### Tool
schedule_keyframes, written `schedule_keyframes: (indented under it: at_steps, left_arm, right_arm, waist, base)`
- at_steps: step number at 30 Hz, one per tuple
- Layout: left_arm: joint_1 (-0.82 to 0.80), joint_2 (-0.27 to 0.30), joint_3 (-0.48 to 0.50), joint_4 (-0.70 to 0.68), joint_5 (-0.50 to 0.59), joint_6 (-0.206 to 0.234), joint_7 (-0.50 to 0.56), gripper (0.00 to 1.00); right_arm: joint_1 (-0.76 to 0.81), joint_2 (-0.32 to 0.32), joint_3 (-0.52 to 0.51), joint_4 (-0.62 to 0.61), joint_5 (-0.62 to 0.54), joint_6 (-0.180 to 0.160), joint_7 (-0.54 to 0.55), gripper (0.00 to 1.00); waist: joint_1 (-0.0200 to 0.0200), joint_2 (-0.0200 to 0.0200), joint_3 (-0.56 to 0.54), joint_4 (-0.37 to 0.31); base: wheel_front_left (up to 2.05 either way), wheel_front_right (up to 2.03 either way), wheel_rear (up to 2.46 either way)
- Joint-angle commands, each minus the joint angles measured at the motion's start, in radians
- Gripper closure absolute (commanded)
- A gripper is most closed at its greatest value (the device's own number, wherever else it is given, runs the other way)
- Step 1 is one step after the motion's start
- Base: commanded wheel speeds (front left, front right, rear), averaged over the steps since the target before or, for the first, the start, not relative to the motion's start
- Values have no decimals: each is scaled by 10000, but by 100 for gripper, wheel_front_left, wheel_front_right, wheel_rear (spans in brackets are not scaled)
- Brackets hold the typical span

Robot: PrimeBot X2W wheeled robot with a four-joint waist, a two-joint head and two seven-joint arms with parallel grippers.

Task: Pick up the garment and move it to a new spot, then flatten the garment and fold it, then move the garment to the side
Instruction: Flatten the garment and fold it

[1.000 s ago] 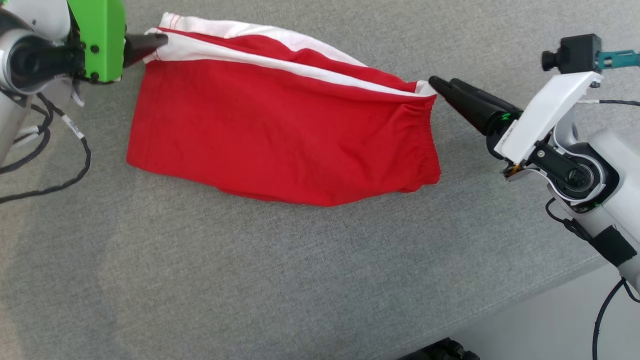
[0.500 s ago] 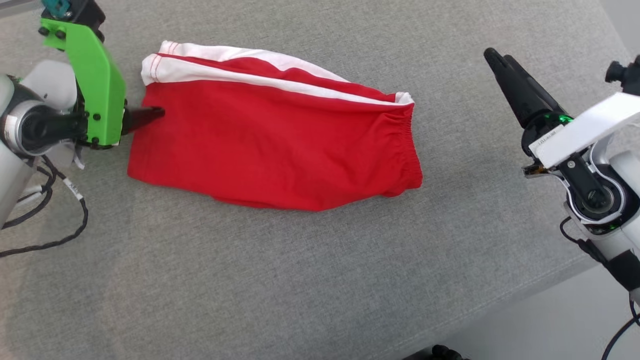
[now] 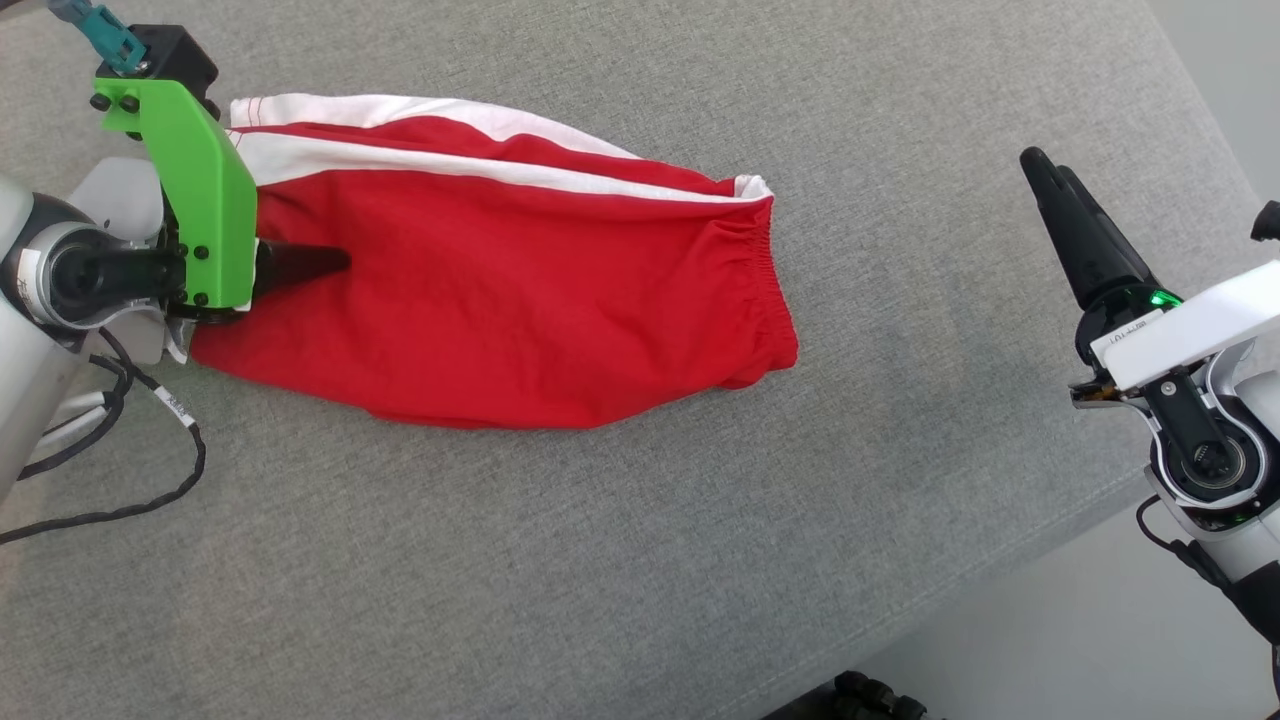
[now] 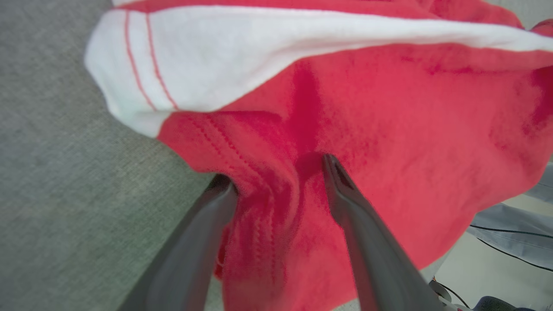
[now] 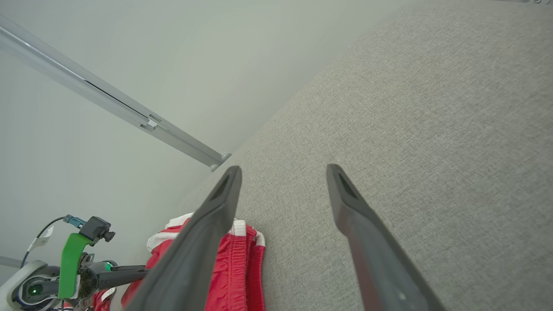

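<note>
The garment (image 3: 520, 300), red shorts with white side stripes, lies spread on the grey upholstered surface (image 3: 620, 560), its elastic waistband toward the right. My left gripper (image 3: 335, 262) sits at its left hem. In the left wrist view the left gripper (image 4: 274, 172) is open, with the red hem of the garment (image 4: 389, 129) bunched between the two fingers, one tip tucked under the edge. My right gripper (image 3: 1040, 165) stands open in the air well to the right of the waistband, holding nothing. From the right wrist, the right gripper (image 5: 281, 172) points over bare cushion, with the garment (image 5: 233, 268) low left.
The grey surface ends along a diagonal edge (image 3: 1000, 600) at the lower right, with pale floor beyond. Black cables (image 3: 120, 500) trail from my left arm. A dark object (image 3: 870, 695) sits at the bottom edge. A pale wall with a metal rail (image 5: 142, 121) lies behind.
The camera has shifted. My left gripper left the white-striped corner and came down to the red hem. My right gripper drew away from the waistband, off to the right.
</note>
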Motion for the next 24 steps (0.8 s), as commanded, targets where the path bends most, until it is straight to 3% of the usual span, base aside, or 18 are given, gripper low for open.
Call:
schedule_keyframes:
  at_steps: [1, 8, 14, 24]
  left_arm:
    - [149, 93, -65, 38, 195, 28, -73, 100]
    - [313, 177, -195, 155, 347, 23, -172, 100]
    - [795, 57, -404, -122, 150, -52, 37, 100]
    - [2006, 373, -746, -1415, -209, 498, 376, 100]
  right_arm:
    - [131, 41, -37, -60, 58, 5, -58, 0]
    - [285, 32, -133, 15, 19, 5, -32, 0]
    - [567, -63, -88, 219, 39, 5, 245, 0]
    - [1142, -163, -208, 602, 110, 5, 486, 0]
  waist:
    - [0, -1, -4, 10]
    - [0, -1, -388, 321]
    - [0, -1, -1339, 978]
    - [0, -1, -2440, 2007]
  base:
    - [0, 0, 0]
    - [0, 0, 0]
    - [0, 0, 0]
    - [0, 0, 0]
